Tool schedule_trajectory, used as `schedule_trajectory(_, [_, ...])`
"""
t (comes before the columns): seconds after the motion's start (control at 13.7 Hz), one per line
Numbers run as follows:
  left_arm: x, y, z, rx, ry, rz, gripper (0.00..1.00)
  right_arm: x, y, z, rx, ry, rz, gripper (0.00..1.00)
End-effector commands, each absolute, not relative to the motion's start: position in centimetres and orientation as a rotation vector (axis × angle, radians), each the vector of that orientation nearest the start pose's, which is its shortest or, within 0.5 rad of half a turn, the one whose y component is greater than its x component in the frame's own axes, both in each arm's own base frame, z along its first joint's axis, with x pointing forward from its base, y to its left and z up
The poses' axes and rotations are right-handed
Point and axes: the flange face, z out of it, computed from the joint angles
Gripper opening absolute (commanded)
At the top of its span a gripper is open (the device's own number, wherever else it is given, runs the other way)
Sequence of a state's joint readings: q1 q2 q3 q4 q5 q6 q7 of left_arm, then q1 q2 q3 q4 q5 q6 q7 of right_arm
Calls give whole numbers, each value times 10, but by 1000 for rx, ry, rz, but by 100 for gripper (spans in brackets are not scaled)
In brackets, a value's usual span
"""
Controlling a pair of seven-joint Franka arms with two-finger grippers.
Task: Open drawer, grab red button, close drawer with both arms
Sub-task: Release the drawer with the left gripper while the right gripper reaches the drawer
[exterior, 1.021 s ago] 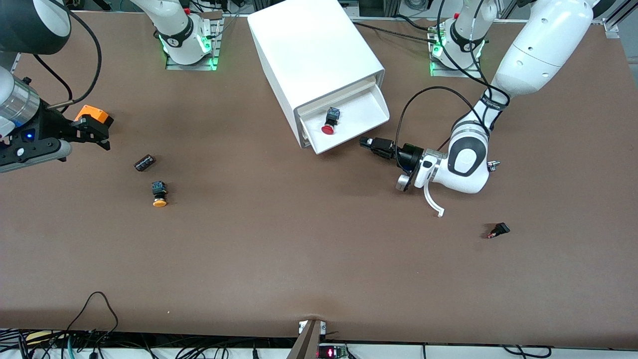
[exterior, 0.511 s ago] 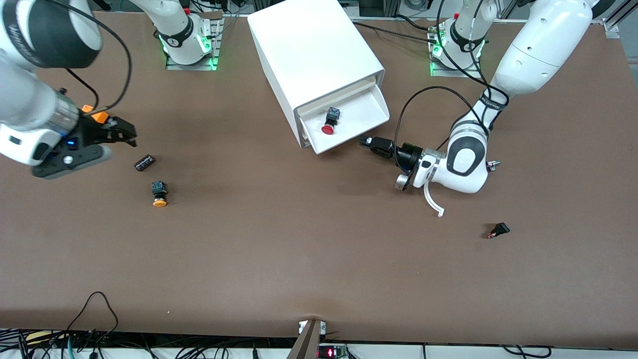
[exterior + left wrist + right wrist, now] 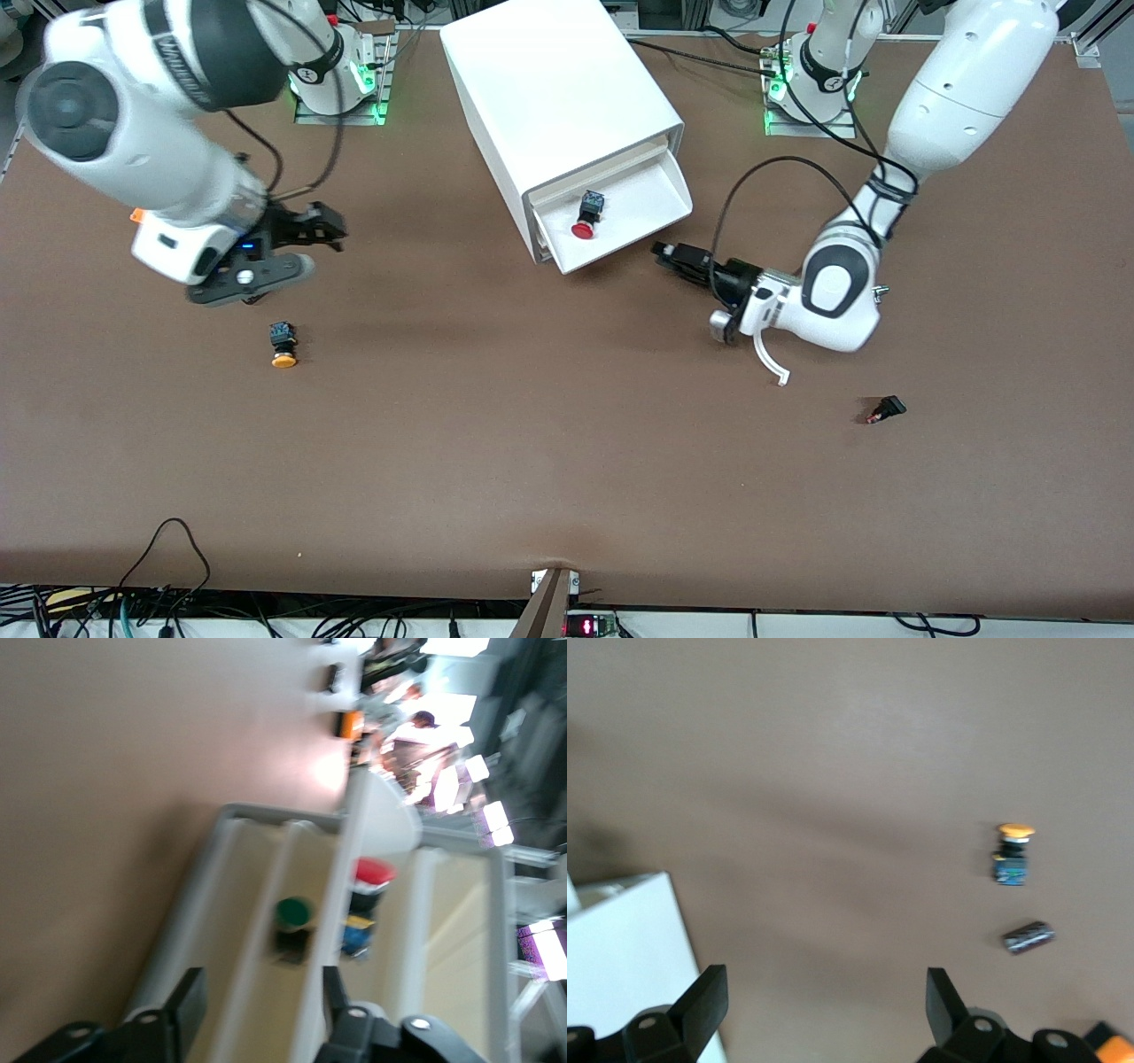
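The white cabinet (image 3: pixel 549 89) has its drawer (image 3: pixel 651 190) pulled out. In it lies the button (image 3: pixel 583 218), red cap toward the front camera; the left wrist view also shows the button (image 3: pixel 370 875) inside the drawer (image 3: pixel 248 904). My left gripper (image 3: pixel 661 251) hovers low just off the drawer's front, at the corner toward the left arm's end. Its fingers (image 3: pixel 189 1003) stand apart, holding nothing. My right gripper (image 3: pixel 330 229) is open and empty above the bare table, between the right arm's end and the cabinet. The right wrist view shows its fingers (image 3: pixel 702 999) wide apart.
An orange-yellow capped button (image 3: pixel 283 344) lies nearer the front camera than the right gripper. A black cylinder (image 3: pixel 1029 937) lies near it. An orange box (image 3: pixel 135 214) peeks from under the right arm. A small black part (image 3: pixel 886 408) lies toward the left arm's end.
The right arm has swung from the table's end toward the cabinet. The left gripper's fingers have spread and it has drawn slightly back from the drawer front.
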State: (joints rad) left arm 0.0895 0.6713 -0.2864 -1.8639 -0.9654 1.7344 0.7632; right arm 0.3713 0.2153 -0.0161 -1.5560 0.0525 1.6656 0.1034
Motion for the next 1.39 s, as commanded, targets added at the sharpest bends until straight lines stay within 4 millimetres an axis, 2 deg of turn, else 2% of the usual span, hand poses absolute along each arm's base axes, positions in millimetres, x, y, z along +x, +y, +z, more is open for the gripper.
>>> schedule_trajectory(0.0, [576,-132,211,2053,-441,-464,100,590,270,511,-3095,-233,165,99])
schedule_trajectory(0.07, [579,-121,222,2090,-439,-491,100,591,289,510,-3096,-209,151,99])
schedule_trajectory(0.22, [592,-93,240,2151,-464,-498,100,581,328,497,-3071,-135,198,99])
schedule_trajectory(0.36, [609,-59,264,2282,-568,-488,100,571,372,484,-3052,-29,175,99])
schedule_trajectory(0.44, [615,-49,276,2326,-607,-485,100,567,393,477,-3045,22,143,99])
schedule_trajectory(0.58, [625,-22,302,2410,-667,-486,100,558,433,457,-3028,101,113,99])
schedule_trajectory(0.66, [628,-6,314,2463,-697,-494,100,547,459,446,-3025,130,113,99])
schedule_trajectory(0.8, [632,12,338,2566,-765,-508,100,530,506,424,-3009,303,117,99])
schedule_trajectory(0.88, [633,21,351,2614,-787,-506,100,525,524,416,-3002,380,122,98])
schedule_trajectory(1.02, [629,36,379,2690,-812,-509,100,512,547,404,-2989,520,136,98])
schedule_trajectory(1.24, [623,49,419,2790,-851,-503,100,494,563,394,-2982,637,166,98])
schedule_trajectory(1.31, [625,59,429,2808,-830,-488,100,488,568,388,-2981,658,195,98])
